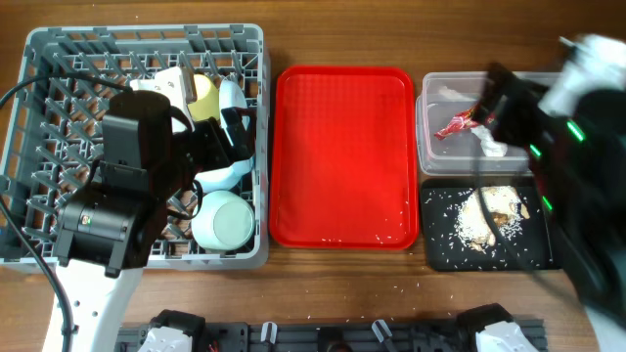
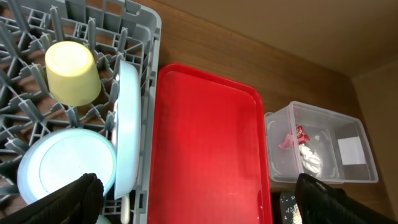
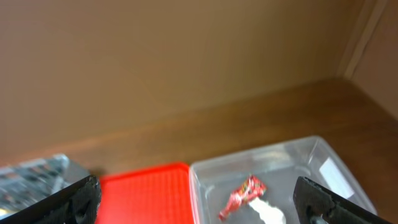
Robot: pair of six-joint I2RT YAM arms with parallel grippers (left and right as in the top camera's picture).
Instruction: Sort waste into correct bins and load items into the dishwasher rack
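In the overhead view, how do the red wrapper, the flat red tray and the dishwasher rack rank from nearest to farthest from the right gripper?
From the right gripper:
1. red wrapper, in the clear tub beside it.
2. flat red tray, in the middle of the table.
3. dishwasher rack, at the far left.

Even, bright indoor light, soft shadows, right arm [image 1: 587,78] motion-blurred overhead, right wrist view soft
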